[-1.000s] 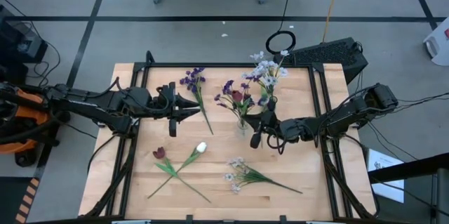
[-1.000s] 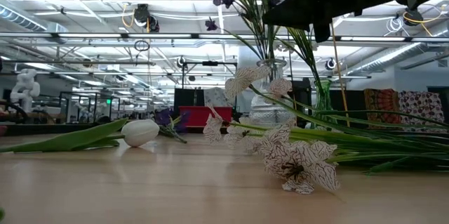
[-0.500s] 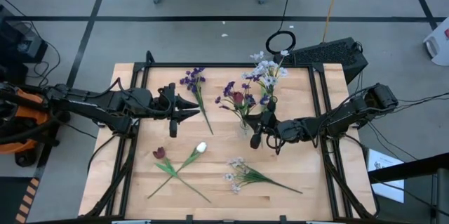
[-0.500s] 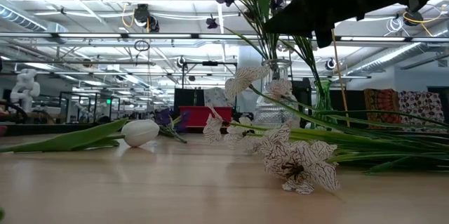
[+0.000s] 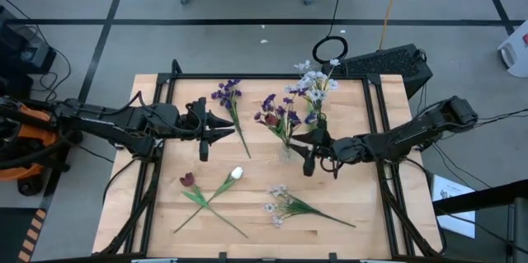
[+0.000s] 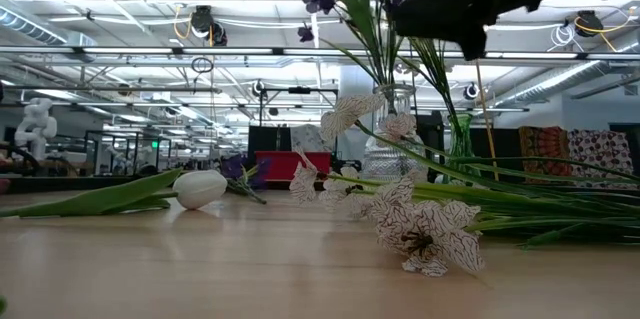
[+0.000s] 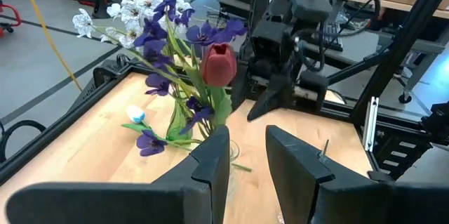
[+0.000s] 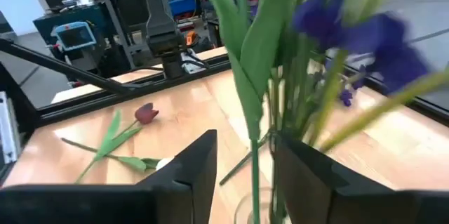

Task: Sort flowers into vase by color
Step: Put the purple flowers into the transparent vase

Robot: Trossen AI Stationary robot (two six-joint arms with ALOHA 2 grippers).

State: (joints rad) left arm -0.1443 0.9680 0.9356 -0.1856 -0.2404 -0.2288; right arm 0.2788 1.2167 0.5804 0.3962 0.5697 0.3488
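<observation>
A clear vase holds purple sprigs and a dark red tulip. My right gripper stands open just right of it; a green stem rises between its fingers without touching them. A second, green vase behind holds pale white-blue blossoms. Flat on the table lie a purple sprig, a red tulip, a white tulip and a white-blue sprig. My left gripper waits open left of the clear vase.
Black frame rails run along the table's left and right sides. The red and white tulips' stems cross near the front left. Bare wood shows at the front right corner. A black box sits beyond the far right corner.
My right gripper has drawn back a little toward the table's right edge, away from the clear vase. The red tulip stays in that vase, and its head has tipped slightly toward the left.
</observation>
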